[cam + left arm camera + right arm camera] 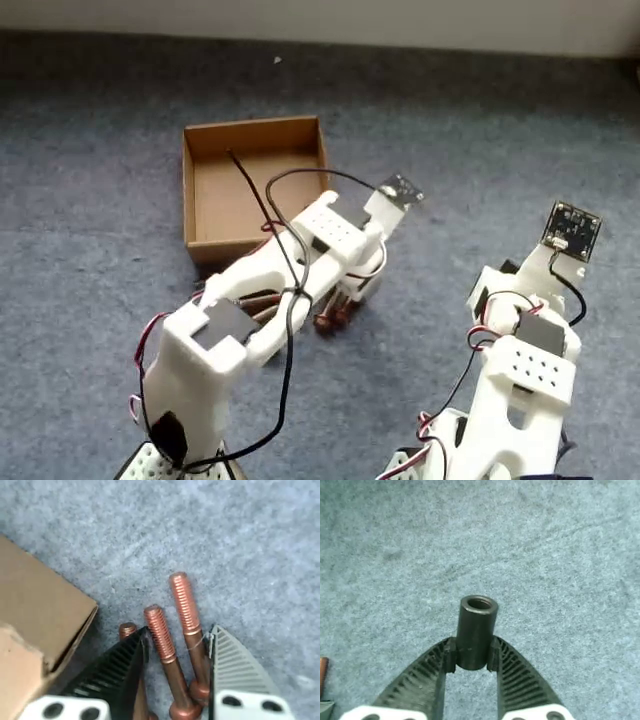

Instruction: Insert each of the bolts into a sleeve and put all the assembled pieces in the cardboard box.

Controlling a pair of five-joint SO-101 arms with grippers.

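Pickup is the step in hand: my left gripper [178,630] hangs spread over two copper bolts [161,630] lying on the grey counter [225,530], at about five o'clock off the cardboard box [250,128]. My right gripper [472,645] is clenched on a black sleeve [476,625]. Next I'd close on one bolt only; its neighbour, a third bolt [127,629] and the box corner crowd the grab.

Left arm [335,232] is stretching past the cardboard box's [250,126] front corner, crowding that approach, with bolts [186,605] lying between the jaws of the left gripper [177,635]. Grey counter [480,150] is lying open ahead of the right gripper [472,652], which is pinching a sleeve [477,625].
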